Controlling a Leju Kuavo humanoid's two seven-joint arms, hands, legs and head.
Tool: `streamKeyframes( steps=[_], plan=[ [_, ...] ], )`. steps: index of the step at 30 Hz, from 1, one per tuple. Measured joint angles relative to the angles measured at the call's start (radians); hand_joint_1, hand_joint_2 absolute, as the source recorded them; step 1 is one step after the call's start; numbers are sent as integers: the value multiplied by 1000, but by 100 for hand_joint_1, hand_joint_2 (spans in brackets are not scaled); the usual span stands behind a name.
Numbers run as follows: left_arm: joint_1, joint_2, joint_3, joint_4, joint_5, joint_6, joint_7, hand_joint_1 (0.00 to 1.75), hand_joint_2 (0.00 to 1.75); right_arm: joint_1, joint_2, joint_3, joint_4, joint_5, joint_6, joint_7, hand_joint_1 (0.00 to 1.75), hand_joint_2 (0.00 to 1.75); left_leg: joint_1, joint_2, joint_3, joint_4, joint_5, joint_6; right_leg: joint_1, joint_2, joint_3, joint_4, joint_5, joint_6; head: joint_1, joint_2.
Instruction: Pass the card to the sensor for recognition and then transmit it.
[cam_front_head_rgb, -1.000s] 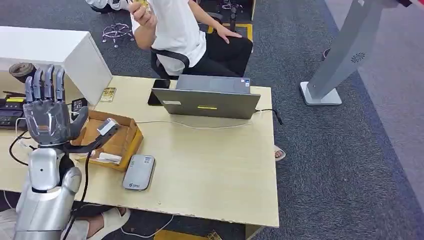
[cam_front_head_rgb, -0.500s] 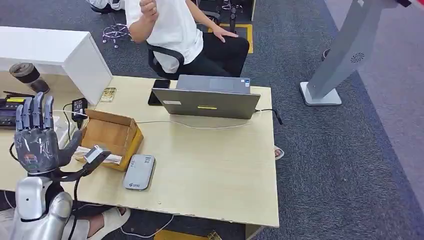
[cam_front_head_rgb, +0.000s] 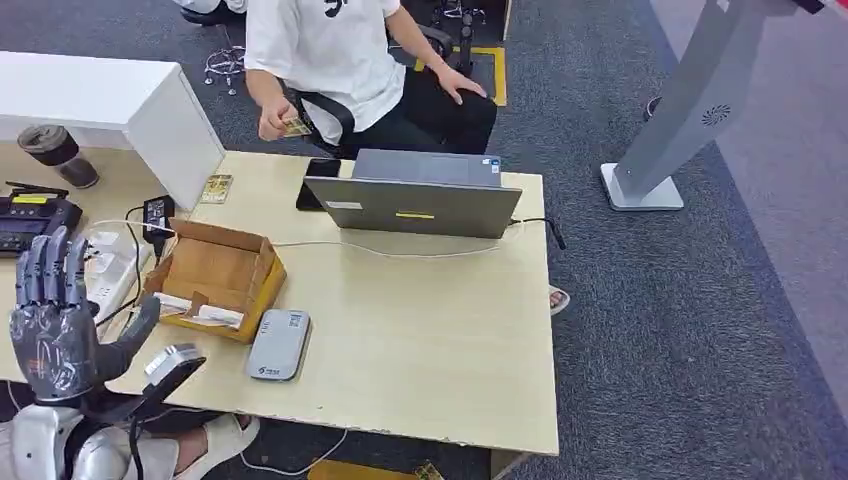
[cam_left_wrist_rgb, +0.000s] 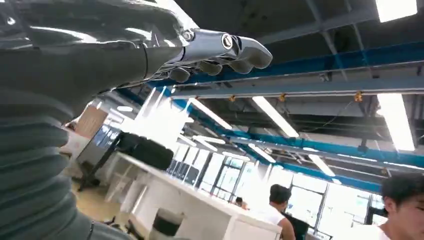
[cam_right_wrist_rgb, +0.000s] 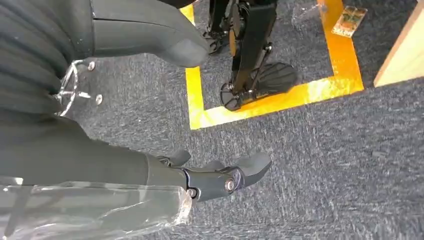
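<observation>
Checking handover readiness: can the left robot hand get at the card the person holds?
Probably not yet. The left robot hand is raised at the desk's near corner; the card is in the person's hand beyond the far edge, the box between.

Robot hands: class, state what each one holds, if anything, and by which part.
Nothing. The left robot hand is raised with fingers spread and empty; the right robot hand hangs empty over the carpet. A person holds the card.

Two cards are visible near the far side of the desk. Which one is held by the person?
The card pinched in the seated person's hand, above the desk's far edge. The other card lies flat on the desk beside the white box.
</observation>
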Motion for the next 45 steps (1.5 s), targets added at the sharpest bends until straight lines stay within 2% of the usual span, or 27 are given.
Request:
streamKeyframes(
  steps=[6, 10, 16, 20, 23, 30, 32, 34, 36, 45],
  plan=[
    [65, -8, 1, 17, 12, -66, 37, 0, 175, 2, 16, -18, -30, 34, 0, -2, 0, 175, 0, 0, 0, 0, 0, 0, 0, 0, 0, 0, 0, 0, 0, 0],
    [89, -5, 1, 26, -57, -96, 79, 0, 175, 1, 20, -18, -39, 52, 0, -2, 0, 175, 0, 0, 0, 0, 1, 0, 0, 0, 1, 0, 1, 0, 0, 0],
    [107, 41, 1, 24, -127, -281, 172, 0, 175, -4, 38, -28, -61, 50, 0, 2, 0, 175, 0, 0, 0, 0, 1, 0, 0, 0, 0, 0, 1, 0, 0, 0],
    [105, 79, 1, 24, -136, -340, 193, 0, 175, -6, 48, -33, -76, 51, 0, 5, 0, 175, 0, 0, 0, 0, 1, 0, 0, 0, 0, 0, 1, 0, 0, 0],
    [100, 105, 1, 24, -131, -367, 195, 0, 175, -6, 54, -35, -83, 53, 0, 5, 0, 175, 0, 0, 0, 0, 1, 0, 0, 0, 0, 0, 1, 0, 0, 0],
    [100, 105, 1, 24, -130, -369, 195, 0, 175, -6, 55, -35, -84, 53, 0, 5, 0, 175, 0, 0, 0, 0, 1, 0, 0, 0, 0, 0, 1, 0, 0, 0],
    [85, 138, -1, 24, -96, -417, 191, 0, 175, -7, 59, -36, -90, 54, 0, 5, 0, 175, 0, 0, 0, 0, 1, 0, 0, 0, 0, 0, 1, 0, 0, 0],
    [44, 203, -23, 50, 34, -498, 103, 0, 175, -12, 59, -36, -90, 72, 0, -4, 0, 175, 0, 0, 0, 0, 1, 0, 0, 0, 0, 0, 1, 0, 0, 0],
    [29, 219, -32, 69, 49, -521, 84, 0, 175, -14, 57, -35, -89, 76, 0, -9, 0, 175, 0, 0, 1, 0, 1, 0, 0, 0, 0, 0, 1, 0, 0, 0],
    [-27, 285, -108, 166, 20, -538, 55, 0, 175, -30, 28, -23, -42, 107, 0, -23, 0, 175, 0, 0, 1, 0, 1, 0, 0, 0, 0, 0, 1, 0, 0, 0]
  ],
)
